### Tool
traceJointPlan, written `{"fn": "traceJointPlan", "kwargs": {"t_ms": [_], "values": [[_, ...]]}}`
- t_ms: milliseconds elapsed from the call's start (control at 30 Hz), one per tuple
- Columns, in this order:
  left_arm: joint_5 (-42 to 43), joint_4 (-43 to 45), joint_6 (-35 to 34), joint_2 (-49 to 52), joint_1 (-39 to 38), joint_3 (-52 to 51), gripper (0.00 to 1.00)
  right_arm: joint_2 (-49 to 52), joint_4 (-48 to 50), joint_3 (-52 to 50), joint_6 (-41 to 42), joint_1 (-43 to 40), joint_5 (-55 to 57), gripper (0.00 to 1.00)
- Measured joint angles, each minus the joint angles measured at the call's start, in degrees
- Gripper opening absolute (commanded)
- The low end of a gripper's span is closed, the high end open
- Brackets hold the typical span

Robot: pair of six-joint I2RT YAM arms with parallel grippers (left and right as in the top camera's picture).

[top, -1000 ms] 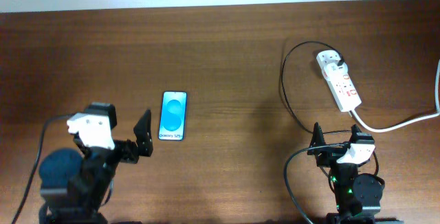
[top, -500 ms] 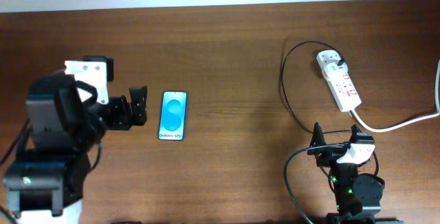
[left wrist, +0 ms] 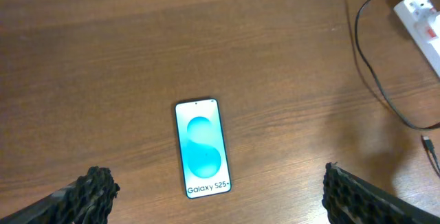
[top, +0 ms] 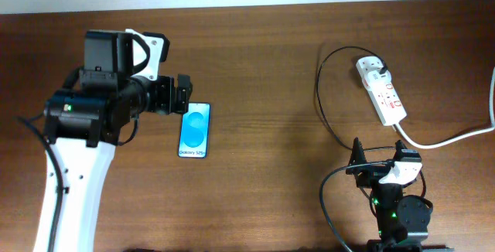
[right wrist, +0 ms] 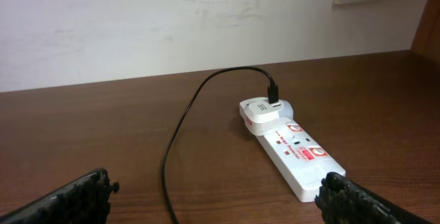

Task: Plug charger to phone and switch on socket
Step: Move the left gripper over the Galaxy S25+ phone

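Brown wood forms the table (top: 263, 206), on which the phone (top: 194, 130) is laid flat, screen lit, left of centre. The left gripper (top: 184, 95) is held over the phone's top-left corner, jaws spread wide and empty. The socket (top: 381, 91) is set far right, well apart from the phone, its white cord (top: 448, 137) led off to the edge. The charger (top: 317, 97) is plugged in at the socket's far end and looped over the wood between. The right gripper (top: 377, 161) is held near the socket, jaws wide, empty.
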Motion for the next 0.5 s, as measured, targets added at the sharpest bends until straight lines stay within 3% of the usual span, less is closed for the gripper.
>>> {"fn": "traceJointPlan", "kwargs": {"t_ms": [500], "values": [[-0.2, -8.5, -1.4, 19.0, 0.0, 0.2, 0.99, 0.0, 0.0, 0.0, 0.0, 0.0, 0.0, 0.98]]}}
